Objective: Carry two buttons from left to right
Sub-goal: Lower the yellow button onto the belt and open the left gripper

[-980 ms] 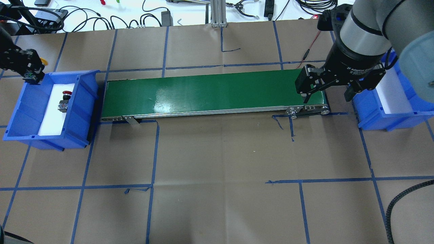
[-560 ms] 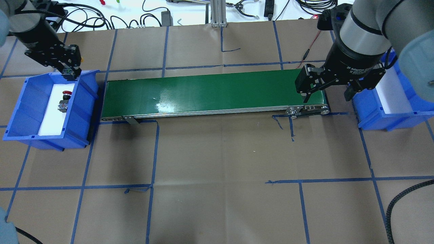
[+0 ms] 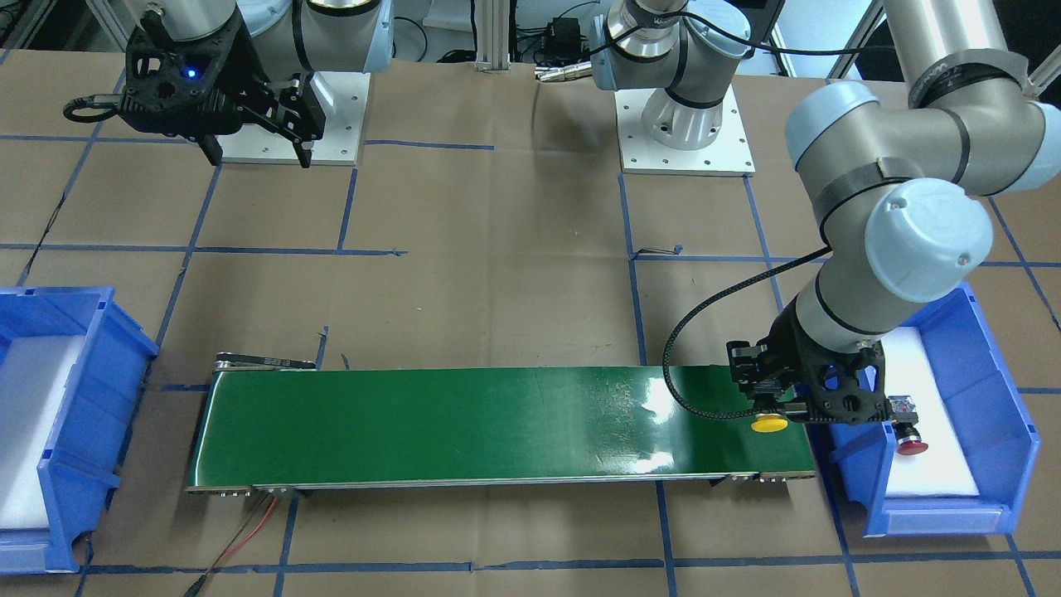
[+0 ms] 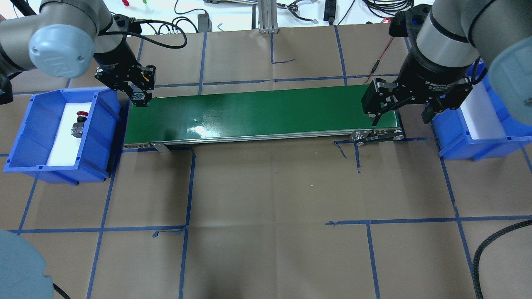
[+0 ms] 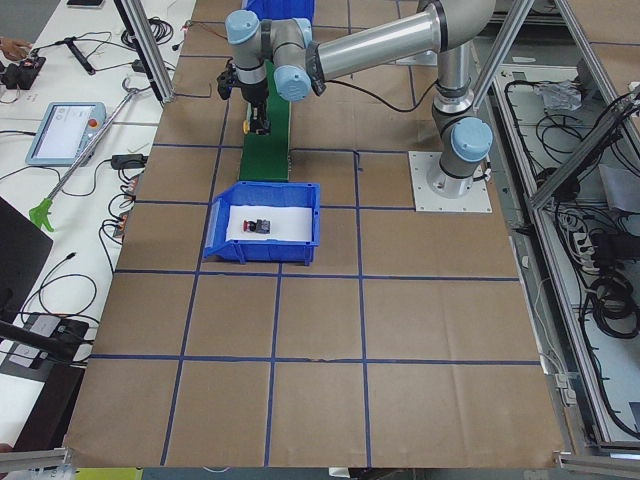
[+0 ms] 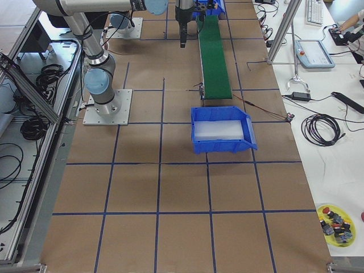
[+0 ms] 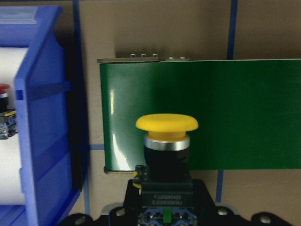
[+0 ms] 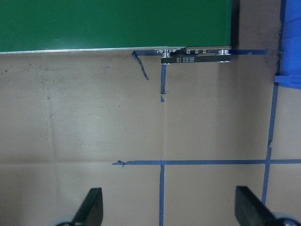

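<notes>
The yellow-capped button (image 7: 167, 129) is held in my left gripper (image 4: 140, 97), cap pointing away from the wrist, over the left end of the green conveyor belt (image 4: 266, 112). In the front-facing view its yellow cap (image 3: 769, 424) shows just below the left gripper (image 3: 783, 406). The red button (image 4: 80, 120) lies on white foam in the blue left bin (image 4: 104, 137); it also shows in the front-facing view (image 3: 910, 438). My right gripper (image 4: 401, 116) is open and empty above the paper on the near side of the belt's right end.
A second blue bin (image 4: 457, 141) with white foam stands right of the belt, empty as far as it shows (image 6: 222, 131). Brown paper with blue tape lines covers the table. Cables lie along the far edge (image 4: 124, 25). A black cable (image 4: 490, 249) curls at the near right.
My left gripper has moved right, from the far edge of the left bin to over the belt's left end, carrying the yellow button. The right arm has not moved.
</notes>
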Motion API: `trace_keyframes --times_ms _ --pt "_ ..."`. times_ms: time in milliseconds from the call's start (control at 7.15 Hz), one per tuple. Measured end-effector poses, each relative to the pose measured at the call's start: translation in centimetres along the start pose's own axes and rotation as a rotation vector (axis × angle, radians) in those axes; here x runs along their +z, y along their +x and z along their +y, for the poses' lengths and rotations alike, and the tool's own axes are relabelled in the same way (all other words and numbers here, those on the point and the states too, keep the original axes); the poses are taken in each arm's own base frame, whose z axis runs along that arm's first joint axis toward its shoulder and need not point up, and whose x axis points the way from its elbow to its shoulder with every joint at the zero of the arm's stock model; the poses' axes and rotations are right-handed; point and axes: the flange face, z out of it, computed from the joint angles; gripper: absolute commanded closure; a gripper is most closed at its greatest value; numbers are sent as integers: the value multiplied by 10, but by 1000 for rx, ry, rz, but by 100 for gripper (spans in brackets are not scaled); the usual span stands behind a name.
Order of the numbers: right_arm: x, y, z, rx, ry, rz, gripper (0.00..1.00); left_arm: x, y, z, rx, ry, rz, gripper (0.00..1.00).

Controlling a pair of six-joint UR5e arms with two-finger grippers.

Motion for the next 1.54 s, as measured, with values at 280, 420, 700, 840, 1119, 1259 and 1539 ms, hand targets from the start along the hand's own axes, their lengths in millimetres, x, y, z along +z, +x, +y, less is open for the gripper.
trace_keyframes --times_ms 280,420,700,840,1119,1259,1539 --pt "0 0 0 0 -1 0 0 36 4 5 -4 -12 -4 97" --pt "0 0 0 0 -1 0 0 55 6 9 -4 -15 -4 97" --pt "0 0 0 0 0 0 0 79 9 10 -2 -7 -5 97" --pt "0 0 0 0 0 0 0 80 9 9 -3 2 -6 95" --pt "-1 0 0 0 1 0 0 76 8 5 -5 25 -8 1" --pt "-1 0 0 0 2 0 0 78 9 6 -8 30 -7 1" --pt "-1 0 0 -1 2 0 0 71 8 6 -12 47 -4 1"
